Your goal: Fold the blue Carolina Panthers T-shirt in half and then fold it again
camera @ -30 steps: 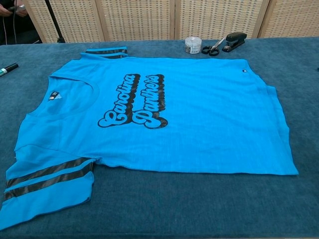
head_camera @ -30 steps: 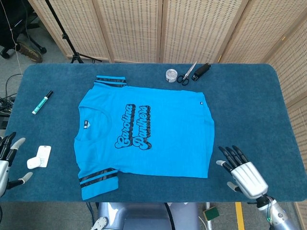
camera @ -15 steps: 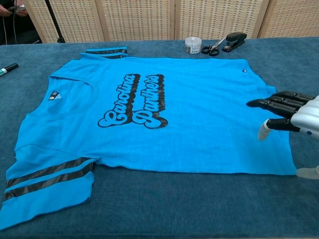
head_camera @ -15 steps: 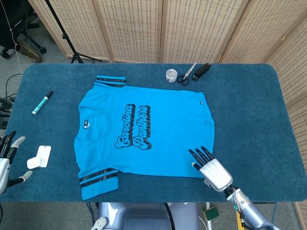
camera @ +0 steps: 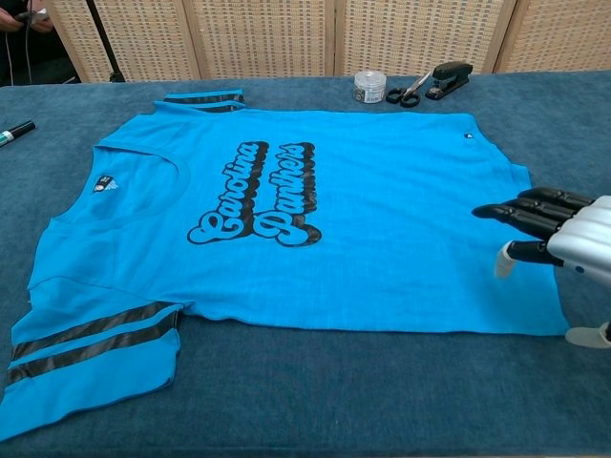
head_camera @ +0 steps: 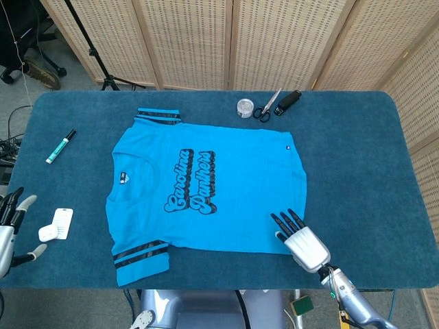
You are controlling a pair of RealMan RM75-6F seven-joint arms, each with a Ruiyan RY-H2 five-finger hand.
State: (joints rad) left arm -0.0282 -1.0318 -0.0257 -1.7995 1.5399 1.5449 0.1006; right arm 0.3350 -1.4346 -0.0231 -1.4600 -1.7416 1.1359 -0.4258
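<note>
Both hands visible in head view only: left hand (head_camera: 12, 229) fingers apart off T-shirt (head_camera: 219, 192); chest shows right hand (camera: 563, 239), fingers apart.

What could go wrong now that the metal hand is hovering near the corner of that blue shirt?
The right hand is open over the near hem corner of the T-shirt; on the soft table cover its fingers might pinch the cover too, or miss the thin fabric. The left hand hangs far off by the table's edge, so lifting one corner alone could drag the shirt crooked. The scissors and small jar lie just beyond the far edge; a folded-over flap could bump them.
</note>
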